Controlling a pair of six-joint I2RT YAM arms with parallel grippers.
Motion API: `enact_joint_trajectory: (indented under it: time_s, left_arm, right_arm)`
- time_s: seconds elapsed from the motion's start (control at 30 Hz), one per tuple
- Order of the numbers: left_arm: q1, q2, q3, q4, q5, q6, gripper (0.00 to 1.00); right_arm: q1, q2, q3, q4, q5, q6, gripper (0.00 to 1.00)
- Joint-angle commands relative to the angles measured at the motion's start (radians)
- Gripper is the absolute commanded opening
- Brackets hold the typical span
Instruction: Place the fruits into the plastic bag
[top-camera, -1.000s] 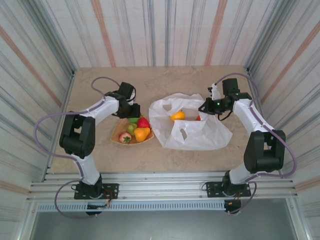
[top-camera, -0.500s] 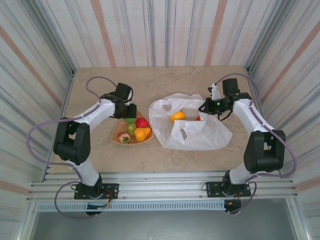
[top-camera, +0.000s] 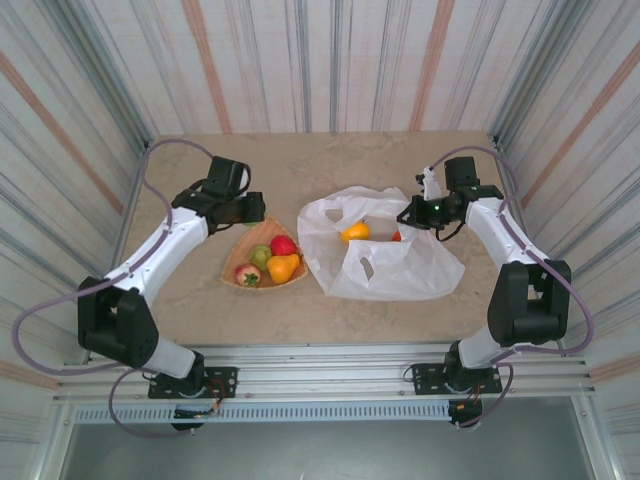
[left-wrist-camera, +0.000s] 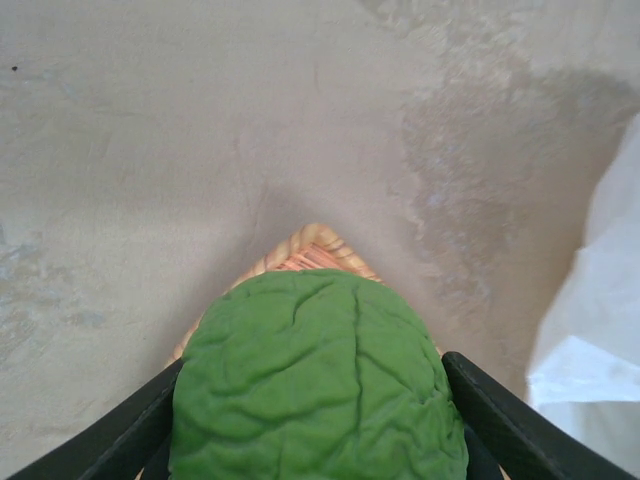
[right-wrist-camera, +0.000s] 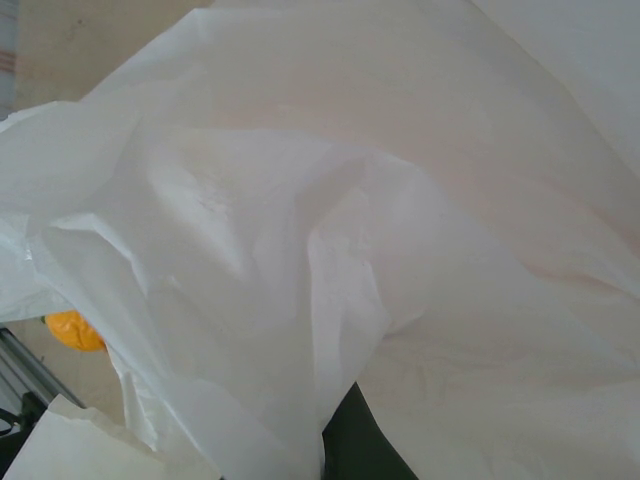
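— Where's the left gripper (top-camera: 246, 208)?
— Upper left of centre in the top view, clamped on a wrinkled green fruit (left-wrist-camera: 315, 385) above the plate (top-camera: 258, 235) tip.
— And the right gripper (top-camera: 408, 215)?
— Pinched shut on the plastic bag (top-camera: 390, 265) rim, right of centre. An orange fruit (top-camera: 355, 232) lies inside — four fruits (top-camera: 284, 268) sit on the plate.

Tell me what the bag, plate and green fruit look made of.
The plastic bag: thin translucent film, softly creased, table tint showing through. The plate: woven straw or rattan, by its ribbed tan strands. The green fruit: probably moulded plastic or foam, matte wrinkled skin.
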Motion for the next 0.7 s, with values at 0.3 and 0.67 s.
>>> enact_joint_trajectory:
  time_s: [0.3, 0.67]
  left_arm:
    - [-0.261, -0.036, -0.076, 0.140, 0.123, -0.157, 0.61]
    - [-0.435, 0.215, 0.015, 0.193, 0.144, -0.186, 0.61]
  right_arm:
    - [0.002, -0.010, -0.007, -0.001, -0.008, 0.008, 0.00]
    - [0.003, -0.016, -0.003, -0.007, -0.013, 0.010, 0.00]
